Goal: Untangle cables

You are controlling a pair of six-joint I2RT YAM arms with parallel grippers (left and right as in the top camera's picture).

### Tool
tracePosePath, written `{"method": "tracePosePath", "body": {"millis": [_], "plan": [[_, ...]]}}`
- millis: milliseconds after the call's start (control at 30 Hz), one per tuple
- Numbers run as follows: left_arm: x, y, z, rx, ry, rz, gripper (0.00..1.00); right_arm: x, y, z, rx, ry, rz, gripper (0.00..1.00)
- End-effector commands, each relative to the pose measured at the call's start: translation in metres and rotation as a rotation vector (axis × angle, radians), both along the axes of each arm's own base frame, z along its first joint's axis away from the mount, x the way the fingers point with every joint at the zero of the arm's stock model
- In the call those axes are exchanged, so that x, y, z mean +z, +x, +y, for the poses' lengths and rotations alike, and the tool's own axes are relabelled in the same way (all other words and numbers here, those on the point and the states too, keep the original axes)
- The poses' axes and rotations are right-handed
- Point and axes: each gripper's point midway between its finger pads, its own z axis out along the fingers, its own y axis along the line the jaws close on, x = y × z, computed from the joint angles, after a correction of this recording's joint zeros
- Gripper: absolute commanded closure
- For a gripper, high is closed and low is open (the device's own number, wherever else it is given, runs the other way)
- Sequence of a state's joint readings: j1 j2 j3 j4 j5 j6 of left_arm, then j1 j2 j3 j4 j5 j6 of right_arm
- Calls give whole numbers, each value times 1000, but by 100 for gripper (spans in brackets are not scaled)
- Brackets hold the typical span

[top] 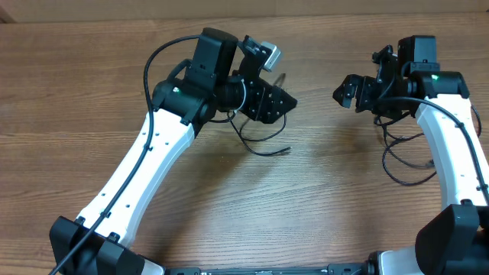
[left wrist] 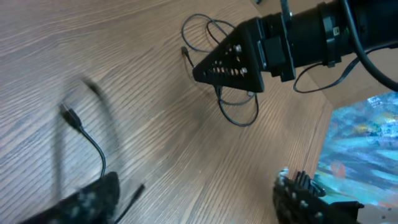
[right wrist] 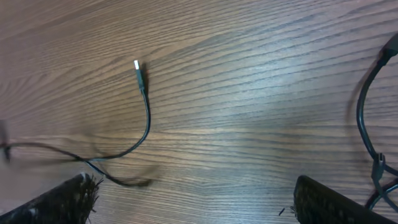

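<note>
At 6 o'clock of the left gripper (left wrist: pixel 198 199), overhead view: one cable (right wrist: pixel 147 118) loose on the table (top: pixel 321 221).
A second cable (left wrist: pixel 238 124) is seen at 5 o'clock of the right gripper (right wrist: pixel 199 200), well apart from the first. Both grippers are spread wide and nothing is held. The cords are judged light, limp and apt to slip; a hold just behind the plug (right wrist: pixel 137 67) is advised. No containers are seen.
</note>
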State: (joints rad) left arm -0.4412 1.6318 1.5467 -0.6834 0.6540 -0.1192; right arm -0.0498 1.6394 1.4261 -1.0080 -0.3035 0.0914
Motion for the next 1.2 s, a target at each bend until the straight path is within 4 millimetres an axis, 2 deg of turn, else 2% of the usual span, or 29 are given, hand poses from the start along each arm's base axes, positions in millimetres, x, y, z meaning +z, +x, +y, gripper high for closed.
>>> {"method": "tracePosePath", "body": {"millis": [0,100,267,367,500,633,733,900,1033,1167], "plan": [[10,11,22,45,-13,-12,18,0,-2,2,19,-1,-6,0],[8,21,46,123,-35,62,18,2,-3,13,44,30,-7,0],[8,27,64,153,-57,92,23,7,-3,41,118,71,-26,0],[-5,38,87,267,16,109,23,9,-2,63,175,71,-49,0],[-27,52,130,509,133,188,22,8,0,95,256,71,-82,0],[-45,53,175,728,229,275,21,-5,3,124,323,40,-92,0],[-53,49,195,797,280,309,20,-27,3,141,343,-6,-57,0],[-58,45,205,826,320,322,19,-70,-3,154,77,7,133,0],[-58,45,205,826,320,322,18,-92,-10,165,-145,66,268,0],[-58,44,205,825,322,326,18,-108,-10,169,-282,97,335,0]]}}
